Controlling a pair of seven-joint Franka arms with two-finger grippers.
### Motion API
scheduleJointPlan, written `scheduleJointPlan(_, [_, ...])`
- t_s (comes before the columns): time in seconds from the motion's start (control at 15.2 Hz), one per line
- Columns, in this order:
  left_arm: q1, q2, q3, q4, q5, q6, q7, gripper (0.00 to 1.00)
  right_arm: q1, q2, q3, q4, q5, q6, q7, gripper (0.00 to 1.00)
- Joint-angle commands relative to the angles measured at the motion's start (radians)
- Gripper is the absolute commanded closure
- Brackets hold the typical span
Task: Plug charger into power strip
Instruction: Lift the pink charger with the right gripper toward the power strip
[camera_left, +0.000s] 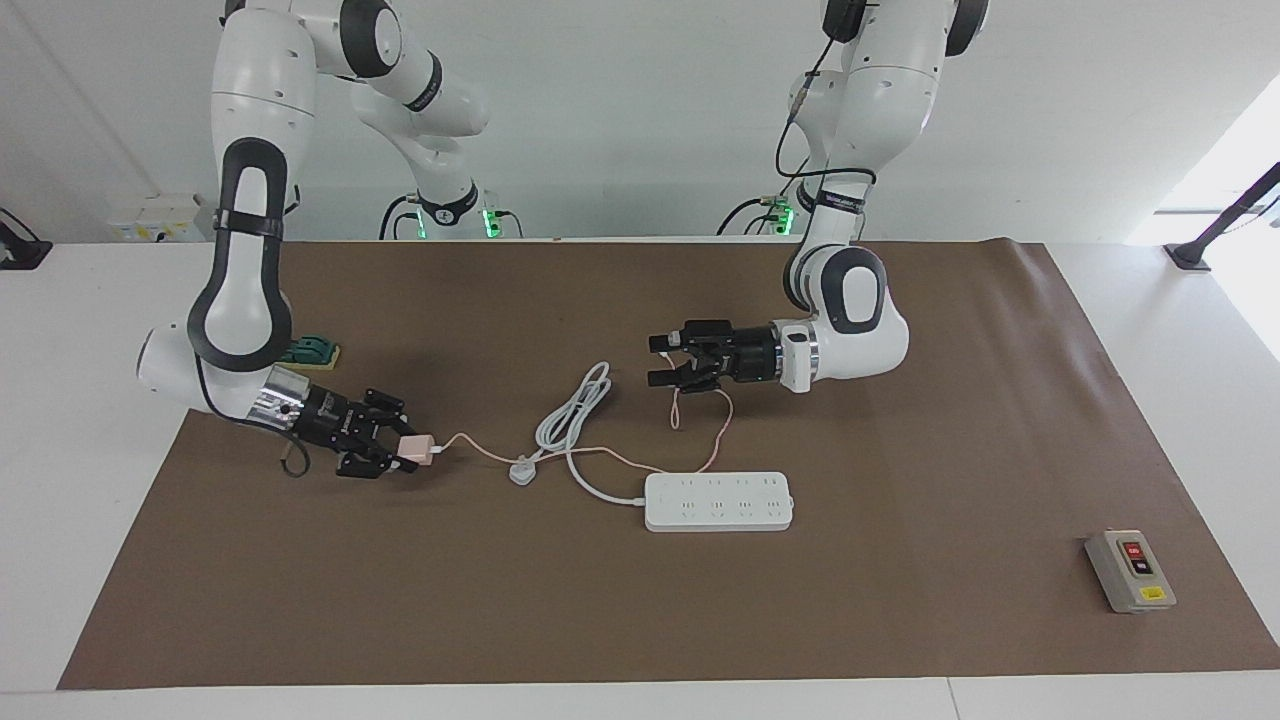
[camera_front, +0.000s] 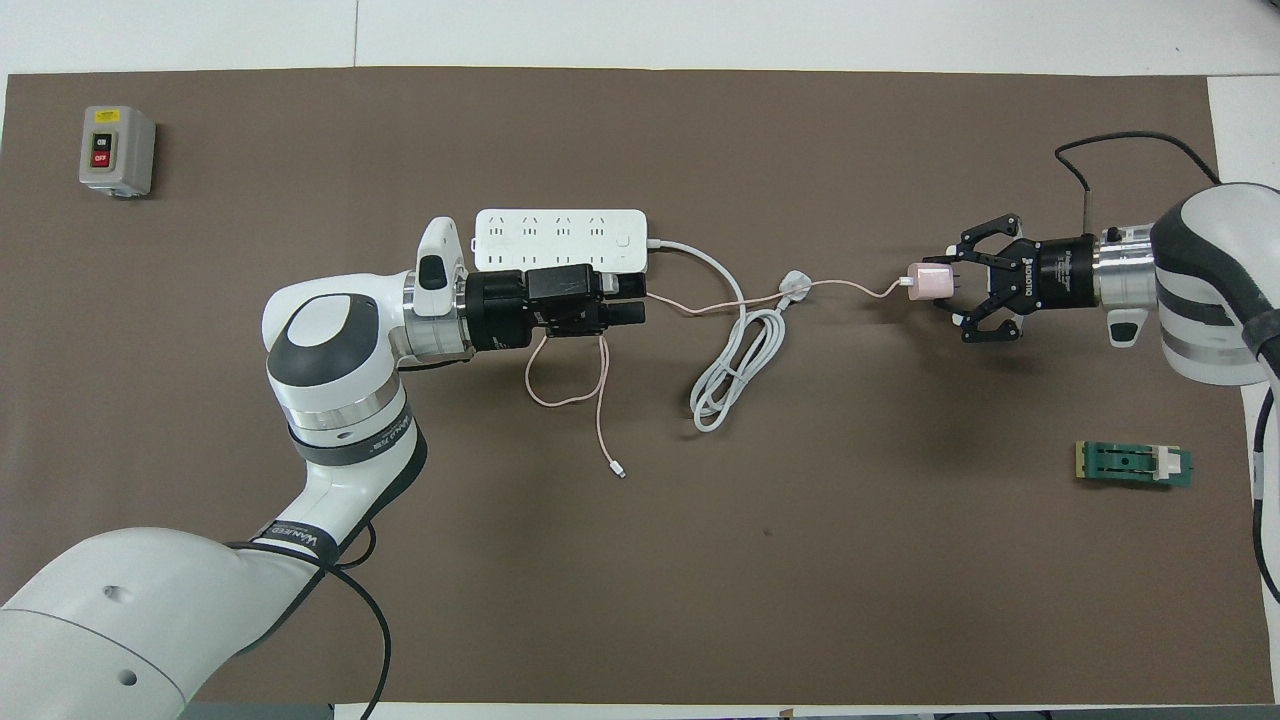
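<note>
Gripping the charger (camera_left: 415, 448) between closed fingertips, the right gripper (camera_left: 400, 456) holds the pink cube just above the brown mat at the right arm's end of the table, its thin pink cable (camera_left: 470, 447) trailing across a white three-pin plug (camera_left: 521, 470) toward the middle. Nearer the robots, the left gripper (camera_left: 662, 361) hovers with fingers apart over a loop of that same cable. Farther out lies the power strip (camera_left: 718, 501), sockets up and not yet used. Risk, on this showing: the cable could snag the plug or its coiled white cord (camera_left: 575, 405) as the charger travels, dragging the strip askew. Only the facing view separates the left gripper from the strip; from overhead it seems to cover the strip's near edge, though that view alone shows the cable's free tip (camera_front: 620, 470)
</note>
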Motion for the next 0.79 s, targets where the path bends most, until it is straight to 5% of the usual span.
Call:
scheduleJointPlan(0.0, [0.000,-0.011,0.007,-0.014,-0.011,-0.018,-0.025,0.00,0.043,-0.046,0.005,0.040,-0.053,-0.044,0.108,1.00])
scheduleJointPlan(0.73, [0.004,-0.017,0.009,-0.028,-0.029,-0.046,-0.028,0.00,0.387,-0.101,0.001,0.097,-0.122,0.083,0.341,1.00])
